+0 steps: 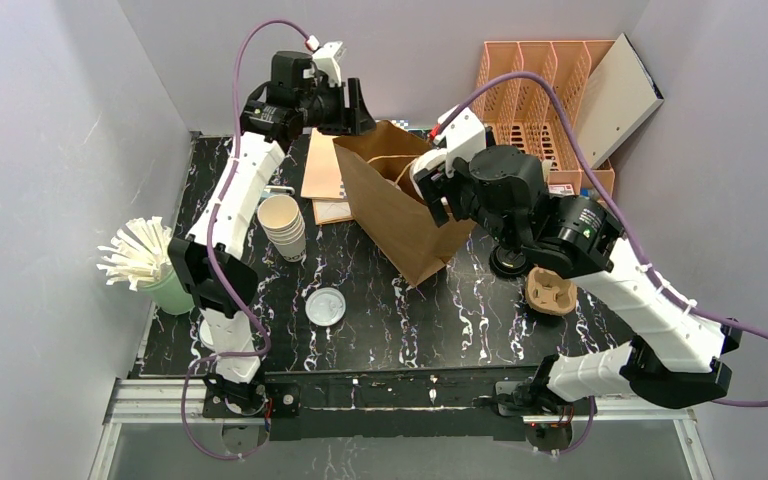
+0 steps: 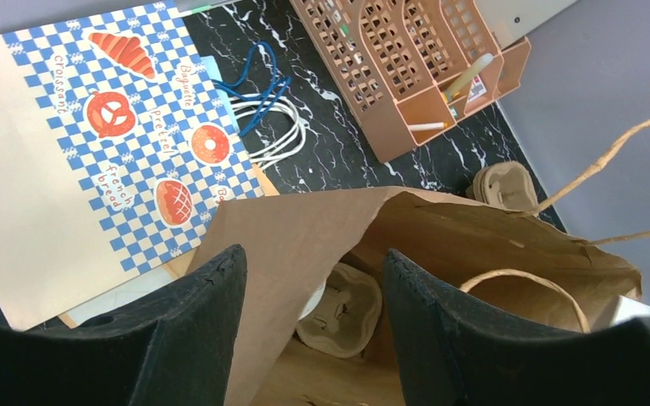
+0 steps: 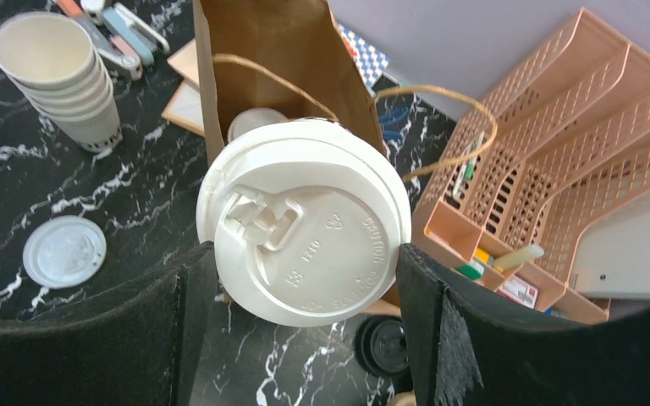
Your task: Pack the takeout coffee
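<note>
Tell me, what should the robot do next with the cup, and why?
Probably lower the lidded cup into the paper bag: the right gripper holds it by the bag's open mouth, and the left gripper straddles the bag's edge.

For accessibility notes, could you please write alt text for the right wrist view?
The right gripper holds a paper cup with a round white lid at an open brown paper bag. A stack of lidless cream cups stands left on the black marble table; a salmon mesh organizer sits right.
</note>
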{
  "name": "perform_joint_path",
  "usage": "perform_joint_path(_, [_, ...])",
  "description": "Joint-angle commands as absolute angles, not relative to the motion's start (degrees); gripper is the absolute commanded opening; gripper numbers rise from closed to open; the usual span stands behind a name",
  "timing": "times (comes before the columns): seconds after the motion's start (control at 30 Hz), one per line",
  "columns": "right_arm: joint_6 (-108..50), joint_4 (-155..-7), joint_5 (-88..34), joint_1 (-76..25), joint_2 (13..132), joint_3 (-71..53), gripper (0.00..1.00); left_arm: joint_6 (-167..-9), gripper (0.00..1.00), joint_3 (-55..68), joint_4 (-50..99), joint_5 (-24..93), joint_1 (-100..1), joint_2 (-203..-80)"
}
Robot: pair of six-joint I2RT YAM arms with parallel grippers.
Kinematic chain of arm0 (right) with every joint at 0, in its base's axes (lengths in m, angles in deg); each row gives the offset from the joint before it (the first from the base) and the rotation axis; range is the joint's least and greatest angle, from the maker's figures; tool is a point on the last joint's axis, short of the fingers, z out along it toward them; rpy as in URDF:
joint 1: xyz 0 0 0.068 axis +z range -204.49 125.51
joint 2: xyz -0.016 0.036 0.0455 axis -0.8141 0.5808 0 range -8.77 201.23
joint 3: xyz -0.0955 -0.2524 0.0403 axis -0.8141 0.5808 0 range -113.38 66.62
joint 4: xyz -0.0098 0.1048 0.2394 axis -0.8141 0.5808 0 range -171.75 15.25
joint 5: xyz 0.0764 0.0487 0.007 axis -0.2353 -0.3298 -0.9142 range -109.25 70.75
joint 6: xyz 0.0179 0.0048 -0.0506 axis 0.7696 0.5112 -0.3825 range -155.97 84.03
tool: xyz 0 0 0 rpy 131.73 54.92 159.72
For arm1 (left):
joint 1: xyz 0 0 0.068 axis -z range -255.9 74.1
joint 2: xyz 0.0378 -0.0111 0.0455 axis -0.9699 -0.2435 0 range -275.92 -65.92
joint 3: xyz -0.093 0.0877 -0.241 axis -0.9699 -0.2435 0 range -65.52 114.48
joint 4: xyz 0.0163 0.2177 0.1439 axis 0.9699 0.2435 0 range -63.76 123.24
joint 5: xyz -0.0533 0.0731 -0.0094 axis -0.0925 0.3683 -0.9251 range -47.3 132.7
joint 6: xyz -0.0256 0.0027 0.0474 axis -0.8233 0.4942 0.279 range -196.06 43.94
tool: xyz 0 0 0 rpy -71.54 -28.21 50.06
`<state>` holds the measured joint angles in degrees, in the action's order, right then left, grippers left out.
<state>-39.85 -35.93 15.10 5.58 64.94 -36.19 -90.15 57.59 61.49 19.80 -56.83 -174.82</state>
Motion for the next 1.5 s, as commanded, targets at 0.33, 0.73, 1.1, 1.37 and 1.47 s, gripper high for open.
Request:
perform_joint_path(0.33, [-31.6,-30.4,8.4,-0.3,63.8,-31.4,0.63,-78.7,0.09,62.7,67.2,26.1,-49.1,-175.3])
perform_joint_path(0.73, [-26.8,-29.1,-1.1,-0.6,60.6,-27.8,0.63,-72.5,0.00,61.3,62.2,29.2,-44.5,-170.7])
perform_joint_path(1.1, [-20.6,-24.7,3.0,-1.1,59.6,-28.8,0.63,-68.9,0.00,50.4,51.6,24.3,-43.8,-163.5])
perform_joint_path(1.37, [-18.9,-24.2,5.0,-4.0,63.4,-34.2,0.63,-67.7,0.00,47.3,51.2,21.1,-43.6,-162.6])
perform_joint_path(1.47, [-19.0,-24.0,6.8,-5.2,63.7,-34.9,0.62,-66.8,0.00,46.6,51.2,21.2,-43.5,-162.4])
